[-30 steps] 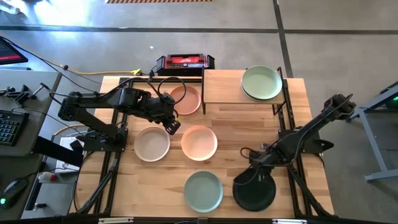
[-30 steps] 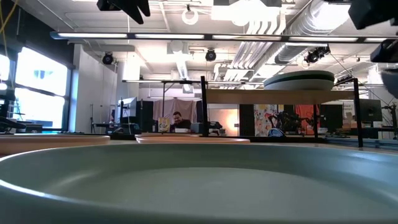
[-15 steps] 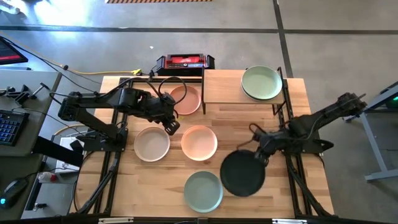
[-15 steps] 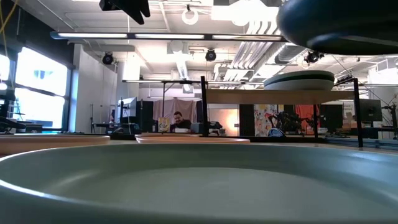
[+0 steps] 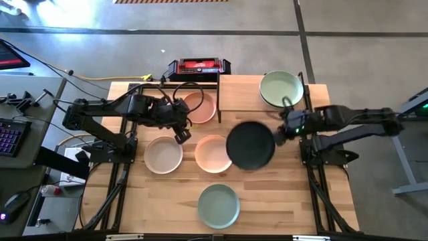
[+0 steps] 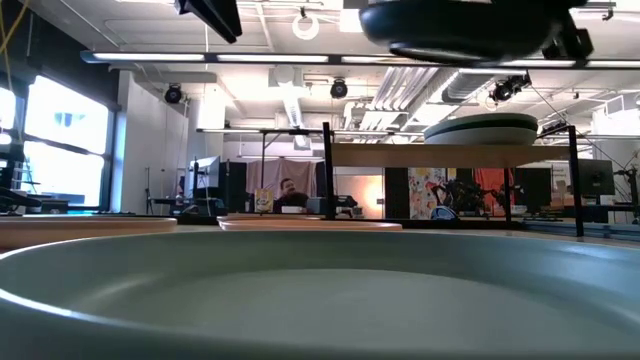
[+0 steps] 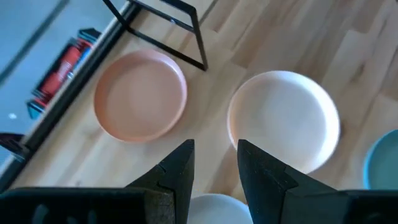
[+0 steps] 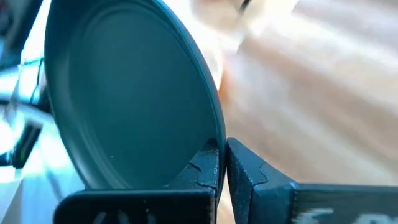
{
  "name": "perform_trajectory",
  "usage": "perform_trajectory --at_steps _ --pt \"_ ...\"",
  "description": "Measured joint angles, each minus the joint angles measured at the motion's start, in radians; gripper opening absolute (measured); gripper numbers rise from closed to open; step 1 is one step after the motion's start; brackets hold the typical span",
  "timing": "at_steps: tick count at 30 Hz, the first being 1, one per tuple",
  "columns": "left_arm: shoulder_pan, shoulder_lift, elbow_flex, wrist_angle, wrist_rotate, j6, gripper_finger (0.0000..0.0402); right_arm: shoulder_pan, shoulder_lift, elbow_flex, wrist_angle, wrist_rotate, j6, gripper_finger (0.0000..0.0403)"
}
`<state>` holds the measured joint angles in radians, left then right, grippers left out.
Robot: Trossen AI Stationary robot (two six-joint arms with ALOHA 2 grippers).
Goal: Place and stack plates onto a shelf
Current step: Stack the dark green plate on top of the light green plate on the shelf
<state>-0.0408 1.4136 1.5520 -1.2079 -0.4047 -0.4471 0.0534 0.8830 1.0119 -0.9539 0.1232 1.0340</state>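
Note:
My right gripper (image 5: pixel 279 132) is shut on the black plate (image 5: pixel 251 145), which hovers above the table's middle, in front of the shelf (image 5: pixel 241 94). On the shelf's right half lies a light green plate (image 5: pixel 281 88); the low view shows a paler plate (image 6: pixel 480 135) beneath it. A terracotta plate (image 5: pixel 199 107), a cream plate (image 5: pixel 163 154), a peach plate (image 5: pixel 214 153) and a sage plate (image 5: pixel 219 205) rest flat on the table. My left gripper (image 5: pixel 180 131) hangs open above the table between the terracotta and cream plates, touching nothing. My right gripper pinches the black plate's rim (image 8: pixel 214 134) on the side toward the table's right, one finger (image 8: pixel 249 174) on each face of the rim. It reaches in slanting down from the table's right. The plate is lifted clear and looks about level in the low view (image 6: pixel 460 30).
A red-and-black box (image 5: pixel 198 66) sits at the far edge, left of the shelf. The shelf's left half shows bare wood. Black shelf legs (image 5: pixel 302 114) stand near my right arm. The sage plate (image 6: pixel 320 300) fills the low view's foreground.
My right gripper has raised the black plate off the table's near right corner and carried it up, toward the far edge and leftward, to the space in front of the shelf. The plate stays in the same hold. The left arm has barely moved.

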Motion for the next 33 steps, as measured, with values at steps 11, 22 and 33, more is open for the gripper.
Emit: perform_trajectory --at_steps 11,22,33 --pt "0.078 0.0 0.0 -0.001 -0.004 0.221 0.0113 -0.263 0.0 0.271 -0.163 0.18 -0.074 0.0" --pt "0.171 0.0 0.0 -0.004 -0.004 0.375 0.0113 -0.539 0.0 0.391 -0.24 0.252 -0.119 0.0" --pt "0.257 0.0 0.0 -0.002 -0.003 0.452 0.0113 -0.867 0.051 0.391 -0.323 0.108 -0.107 0.0"
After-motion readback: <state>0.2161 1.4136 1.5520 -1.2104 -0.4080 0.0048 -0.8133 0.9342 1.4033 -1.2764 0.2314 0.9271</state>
